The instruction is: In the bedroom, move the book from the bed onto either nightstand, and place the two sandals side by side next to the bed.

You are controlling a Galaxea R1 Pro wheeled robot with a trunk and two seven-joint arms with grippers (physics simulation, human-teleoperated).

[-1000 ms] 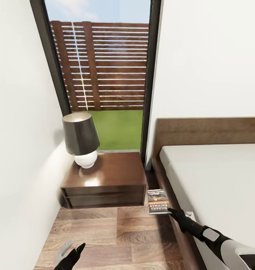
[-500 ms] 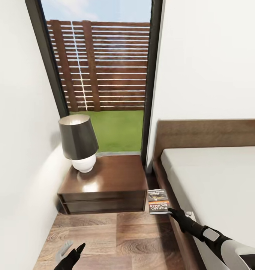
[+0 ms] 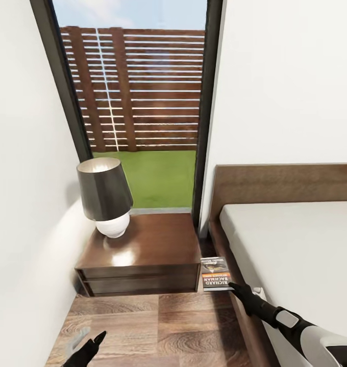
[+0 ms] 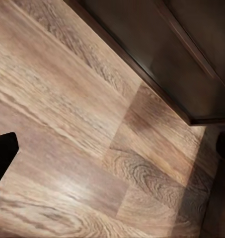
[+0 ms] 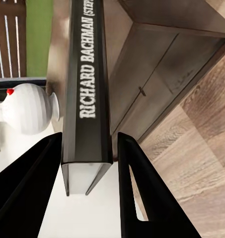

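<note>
A: Where is the book [image 3: 216, 273]?

B: Head view: it is held flat in the air in the gap between the nightstand [image 3: 140, 254] and the bed [image 3: 291, 244], its near edge at the tip of the right gripper [image 3: 233, 287]. Orange band and white lettering face up. It sits roughly level with the nightstand's drawer front, beside the cabinet's right corner, not on its top.

A: Right gripper state?

B: Pinching the book. Right wrist view: both black fingers [image 5: 142, 198] flank the spine, which reads "RICHARD BACHMAN"; the book [image 5: 86, 94] runs away from the camera between them. Whether each pad touches the cover, cannot tell exactly.

A: Left gripper?

B: Low at the head view's bottom edge, over the plank floor [image 3: 158, 326]. Left gripper [image 3: 87, 342]: one grey and one black fingertip visible, spread apart, nothing between them. Left wrist view shows floor and the nightstand's lower front [image 4: 177, 54].

A: Nightstand top?

B: A lamp [image 3: 104, 200] with a dark shade and white round base stands at its back left. The rest of the top is bare glossy wood. The tall window [image 3: 138, 102] is behind it.
</note>
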